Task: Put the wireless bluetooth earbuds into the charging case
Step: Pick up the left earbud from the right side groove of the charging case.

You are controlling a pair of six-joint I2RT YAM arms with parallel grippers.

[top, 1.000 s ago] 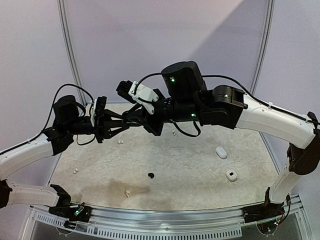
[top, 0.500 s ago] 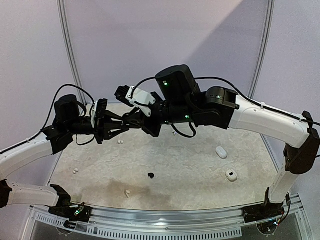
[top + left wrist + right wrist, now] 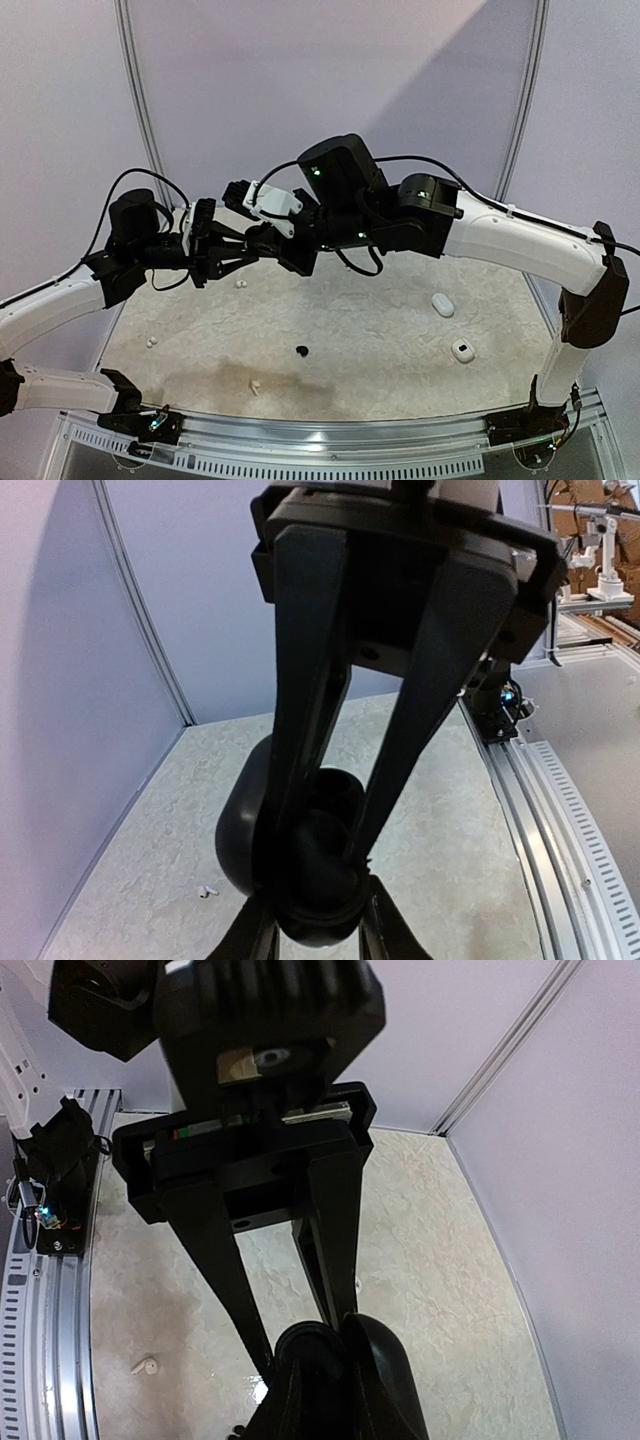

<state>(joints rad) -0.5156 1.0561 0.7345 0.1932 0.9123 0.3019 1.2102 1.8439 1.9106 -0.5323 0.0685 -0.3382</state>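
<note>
Both arms are up over the beige marbled tabletop (image 3: 380,330), wrists turned inward, grippers meeting tip to tip above its far left part.

Left gripper (image 3: 305,1335): clenched on the glossy black oval charging case (image 3: 240,840), which hangs in the air clear of the tabletop. In the left wrist view its own fingertips (image 3: 255,935) press the case's near end from both sides. The case shows two rounded halves, so it looks hinged open. Its interior is not visible.

Right gripper (image 3: 318,870): its long black fingers (image 3: 300,680) come in from the opposite side and flank the same case, tips against or just beside it. Cannot tell whether they are squeezing or only bracketing it.

Earbuds, all loose on the tabletop and well apart from the held case:
- tiny black earbud (image 3: 302,351), roughly centre, toward the near side
- tiny white far earbud (image 3: 239,284), below the meeting grippers in the top view
- tiny white left-edge earbud (image 3: 152,341)
- tiny white near-edge earbud (image 3: 253,385)

Right side of the tabletop: closed white pebble-shaped case (image 3: 443,304), and nearer the arm bases a second white case (image 3: 462,350) with dark spots on its upper face. The two lie near each other, not touching
</note>
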